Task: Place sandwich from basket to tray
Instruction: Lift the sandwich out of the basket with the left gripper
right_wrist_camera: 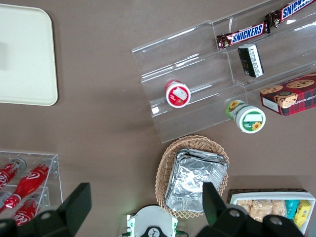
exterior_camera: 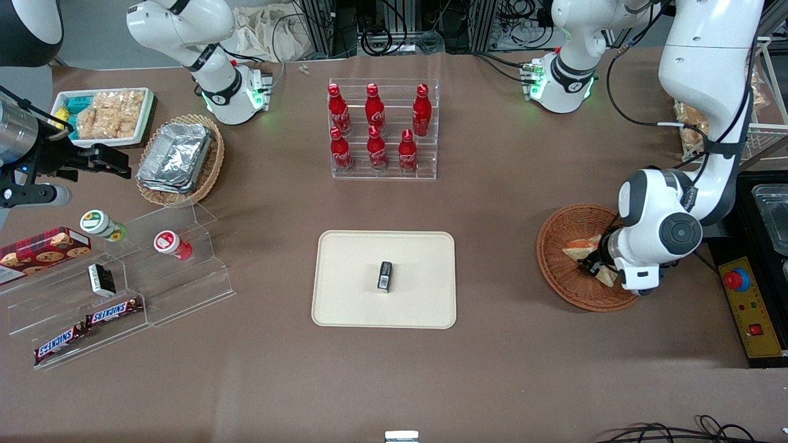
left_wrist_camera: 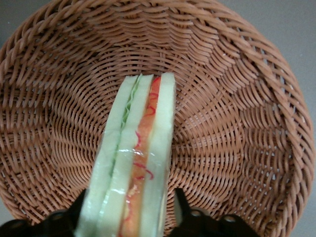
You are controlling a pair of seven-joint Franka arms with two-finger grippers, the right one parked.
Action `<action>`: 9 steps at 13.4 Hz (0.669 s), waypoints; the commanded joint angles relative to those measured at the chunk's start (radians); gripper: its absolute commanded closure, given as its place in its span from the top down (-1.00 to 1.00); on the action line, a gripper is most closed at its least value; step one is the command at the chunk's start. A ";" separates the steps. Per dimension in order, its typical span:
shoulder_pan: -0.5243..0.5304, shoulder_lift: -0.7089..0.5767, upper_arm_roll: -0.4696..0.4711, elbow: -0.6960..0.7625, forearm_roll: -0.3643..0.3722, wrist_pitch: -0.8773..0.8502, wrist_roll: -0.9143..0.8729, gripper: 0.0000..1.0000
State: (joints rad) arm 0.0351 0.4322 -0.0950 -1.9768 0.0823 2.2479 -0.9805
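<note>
1. At the working arm's end of the bench (exterior_camera: pixel 505 258), the round reddish-brown basket (exterior_camera: pixel 563 274) stands, well apart from the cream tray (exterior_camera: pixel 351 289), which lies near the middle of the bench.
2. The pincer (exterior_camera: pixel 596 264) of the left arm is down inside the basket, and the white wrist of the arm covers a part of the basket rim.
3. In the left wrist view, the sandwich (left_wrist_camera: pixel 136 163) stands on its edge between the two dark fingers (left_wrist_camera: pixel 190 217) of the pincer, so the pincer is closed on the sandwich, one finger against each bread face.
4. The same view shows the layers from the edge: pale bread, a green stripe, and a red-orange stripe, all under a shiny clear wrap.
5. The woven bottom of the basket (left_wrist_camera: pixel 232 128) is seen all around the sandwich; I cannot tell if the sandwich touches the bottom or is a little above it.
6. In the front view, pale wedge pieces (exterior_camera: pixel 582 245) are visible in the basket beside the pincer.
7. On the tray, a small dark packet (exterior_camera: pixel 385 275) lies near the centre.
8. Farther from the front camera than the tray, a clear rack holds six red bottles (exterior_camera: pixel 377 126).
</note>
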 commanded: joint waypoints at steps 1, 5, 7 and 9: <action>-0.003 -0.006 0.003 -0.002 0.025 0.024 -0.047 -1.00; -0.001 -0.033 0.001 0.050 0.024 -0.001 -0.049 -1.00; -0.001 -0.046 0.000 0.114 0.024 -0.077 -0.044 -1.00; -0.004 -0.044 -0.003 0.217 0.021 -0.189 -0.046 -1.00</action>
State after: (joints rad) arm 0.0356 0.3995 -0.0956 -1.8470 0.0844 2.1617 -1.0006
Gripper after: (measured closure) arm 0.753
